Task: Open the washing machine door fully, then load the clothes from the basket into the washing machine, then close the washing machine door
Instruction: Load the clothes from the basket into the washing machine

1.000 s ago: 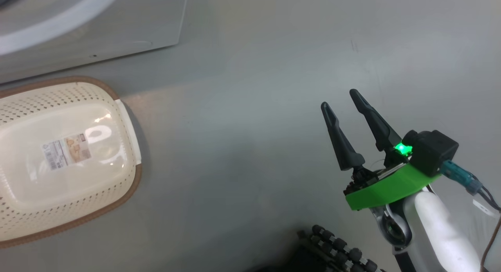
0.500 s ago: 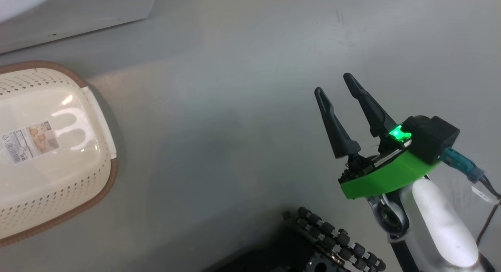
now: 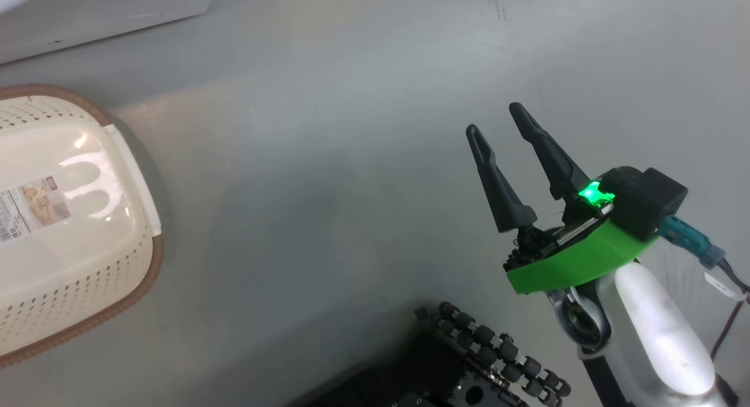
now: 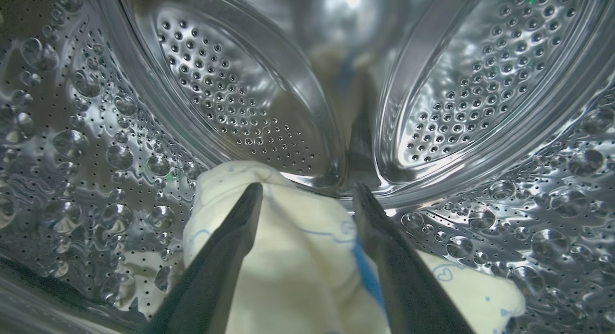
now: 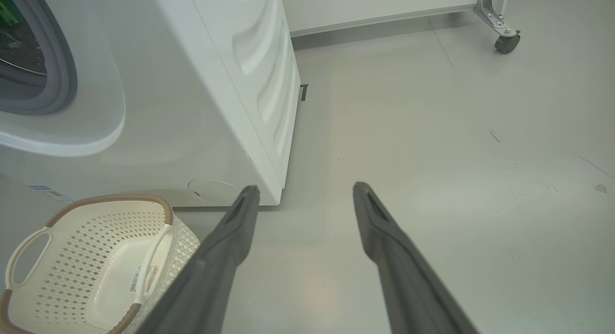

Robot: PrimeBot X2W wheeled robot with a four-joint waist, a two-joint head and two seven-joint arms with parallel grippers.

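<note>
The clothes, soft pale cream-yellow garments with thin blue line drawings and a bright blue patch, lie bunched on the bottom of the perforated steel drum of the big white front-loading washing machine. We see our long dark left fingers reaching into that drum. They stand wide apart, one on each side of the bundle, and pinch nothing, so the cloth rests on the steel by its own weight. Our right fingers are spread just as wide and hold nothing, hanging over the grey floor, well apart from the machine.

The small cream perforated plastic basket with the brown rim stands on the floor just before the washer, its bare bottom and label sticker facing up. We judge the loading step to be at its end.

The next move calls for drawing the left arm straight back out of the opening so that neither finger drags the fabric over the gasket. Then we must find the washing machine door and swing it shut.

As for its lie, the bundle is crumpled, so any axis is loose. Its longer run goes across the drum bottom, from the left of the wrist view to the lower right. A rounded fold points toward the drum's back, and the blue patch runs along the right-hand finger.
</note>
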